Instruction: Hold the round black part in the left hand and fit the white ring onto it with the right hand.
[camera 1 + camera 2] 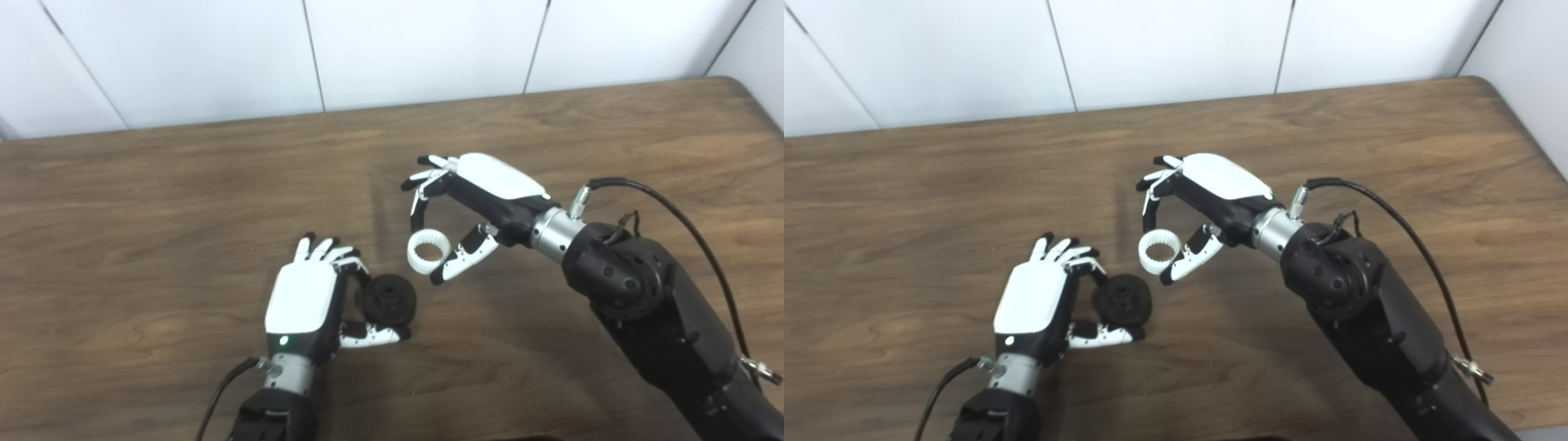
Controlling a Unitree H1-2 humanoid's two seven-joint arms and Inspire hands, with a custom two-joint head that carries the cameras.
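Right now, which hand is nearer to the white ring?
Right. The right hand pinches the white ring between finger and thumb. The left hand sits lower left of it, holding the round black part, apart from the ring.

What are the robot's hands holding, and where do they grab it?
The left hand pinches the round black part by its outer edge. The right hand holds the white ring by its rim, between finger and thumb.

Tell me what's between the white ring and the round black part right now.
Nothing: only bare table separates the white ring from the round black part, seen in both eye views.
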